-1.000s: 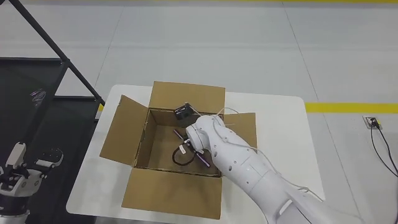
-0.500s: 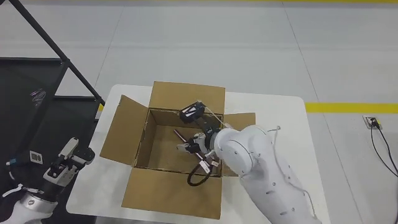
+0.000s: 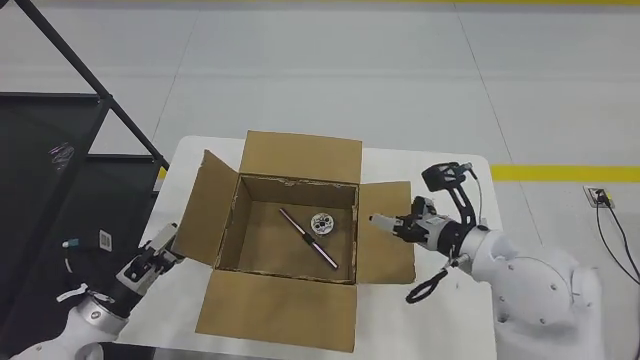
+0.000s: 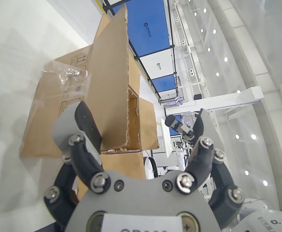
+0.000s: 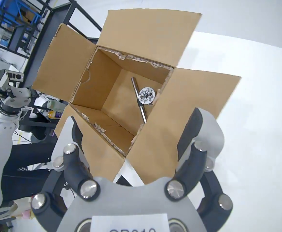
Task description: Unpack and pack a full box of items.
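Observation:
An open cardboard box (image 3: 300,155) stands on the white table (image 3: 450,180) with its flaps spread. On its floor lie a metal rod (image 3: 308,239) and a round perforated metal disc (image 3: 321,223), also visible as the rod (image 5: 138,95) and the disc (image 5: 147,95). My right gripper (image 3: 385,222) hovers over the box's right flap, open and holding nothing (image 5: 136,131). My left gripper (image 3: 160,253) is just outside the left flap, open (image 4: 142,114), with that flap's edge (image 4: 114,73) right in front of it. Clear tape is stuck to the outside of the box.
A black metal frame (image 3: 90,100) stands left of the table. The left arm is off the table's left edge. Bare tabletop (image 3: 440,320) lies right of the box under the right arm. The front flap (image 3: 280,310) reaches the near table edge.
The right arm has pulled up out of the box and swung to its right side. The left arm has moved right to the box's left flap.

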